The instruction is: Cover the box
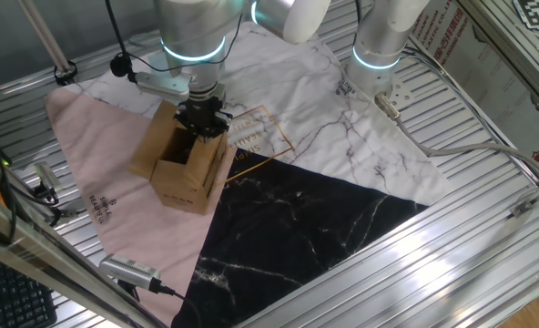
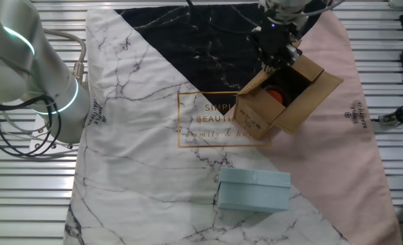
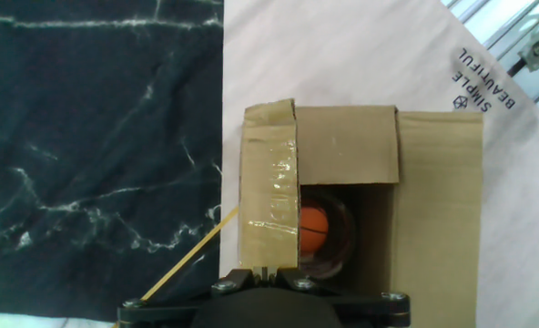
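The box (image 1: 183,169) is a small brown cardboard carton on the pink part of the cloth, with its flaps up and its top open. In the other fixed view the box (image 2: 283,102) shows dark print on one side. My gripper (image 1: 202,123) is shut and sits at the top of the box, its fingertips against the near end of a taped flap (image 3: 269,196). From the hand view the gripper (image 3: 268,271) looks down into the box (image 3: 433,200), where an orange round object (image 3: 315,228) lies. A second flap (image 3: 347,144) leans over the opening.
A cloth in pink, white marble and black (image 2: 147,122) covers the slatted metal table (image 1: 488,228). A light blue box (image 2: 254,190) lies on the white part. The arm's base (image 2: 24,75) stands at the cloth's edge, with cables beside it. A grey camera is mounted near the pink corner.
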Robot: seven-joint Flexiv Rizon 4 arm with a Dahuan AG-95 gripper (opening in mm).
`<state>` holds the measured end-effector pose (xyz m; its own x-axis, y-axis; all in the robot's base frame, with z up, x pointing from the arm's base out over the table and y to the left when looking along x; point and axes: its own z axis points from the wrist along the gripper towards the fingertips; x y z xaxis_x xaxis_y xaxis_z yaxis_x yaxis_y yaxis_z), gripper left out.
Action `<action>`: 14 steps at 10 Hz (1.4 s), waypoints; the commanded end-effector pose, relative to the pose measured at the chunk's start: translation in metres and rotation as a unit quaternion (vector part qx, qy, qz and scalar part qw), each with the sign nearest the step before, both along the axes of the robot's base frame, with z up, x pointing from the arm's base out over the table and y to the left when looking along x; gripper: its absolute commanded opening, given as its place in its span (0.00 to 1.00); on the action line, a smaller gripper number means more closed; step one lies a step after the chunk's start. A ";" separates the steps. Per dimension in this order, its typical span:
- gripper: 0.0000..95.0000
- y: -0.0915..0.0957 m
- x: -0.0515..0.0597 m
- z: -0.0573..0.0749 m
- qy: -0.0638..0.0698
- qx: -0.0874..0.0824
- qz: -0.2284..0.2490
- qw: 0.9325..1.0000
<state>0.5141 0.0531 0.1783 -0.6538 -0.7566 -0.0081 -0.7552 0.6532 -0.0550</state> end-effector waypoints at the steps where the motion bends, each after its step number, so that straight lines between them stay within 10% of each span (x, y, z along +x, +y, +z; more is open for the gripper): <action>1: 0.00 0.000 0.002 -0.003 -0.001 0.000 0.000 1.000; 14: 0.00 -0.009 0.008 -0.028 -0.005 0.003 0.011 1.000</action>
